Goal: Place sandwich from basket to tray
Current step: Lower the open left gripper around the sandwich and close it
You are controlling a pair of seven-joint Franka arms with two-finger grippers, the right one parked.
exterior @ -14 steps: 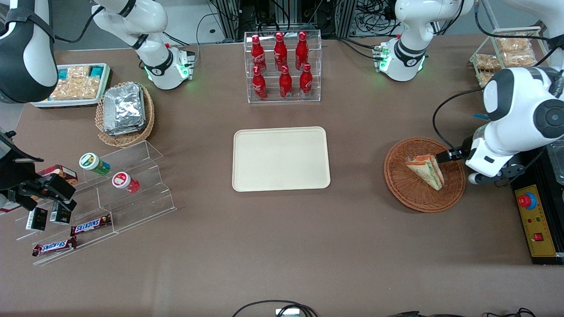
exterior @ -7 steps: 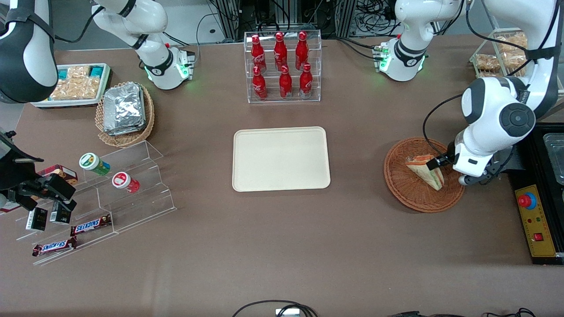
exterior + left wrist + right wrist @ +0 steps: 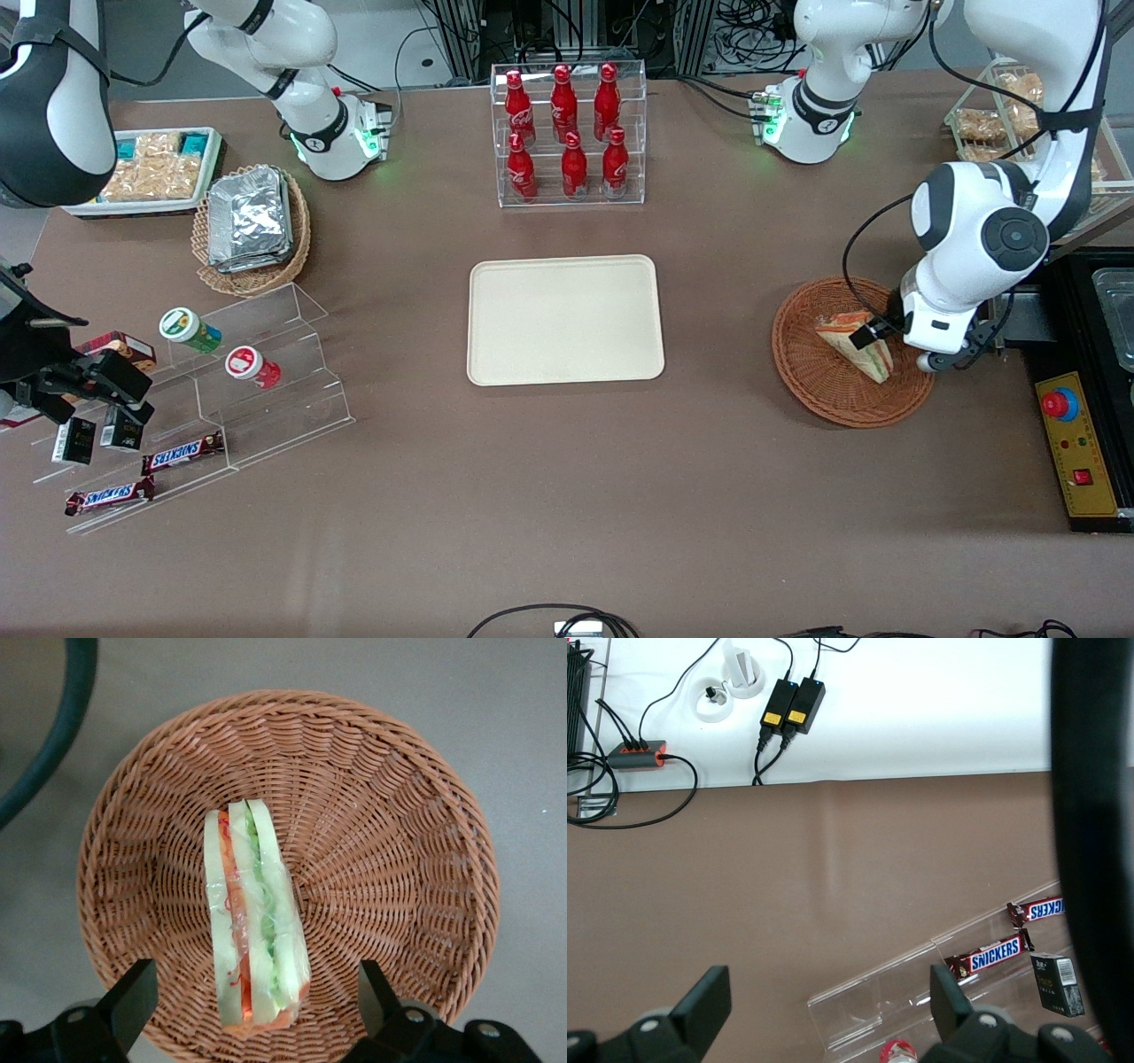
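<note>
Sandwich [image 3: 255, 920] is lying in the basket [image 3: 390, 824] — the tool [image 3: 257, 997], spread wide, is hanging above, needing a straight drop.

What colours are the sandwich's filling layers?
Orange-red and green between white bread on the sandwich, clearest in the left wrist view; the open gripper hovers above it.

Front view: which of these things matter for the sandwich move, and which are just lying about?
In the job:
sandwich, lying in the basket
tray
tool, open, above the sandwich

Lying about:
cola bottles
foil packs
Snickers bars
two small cans
</note>
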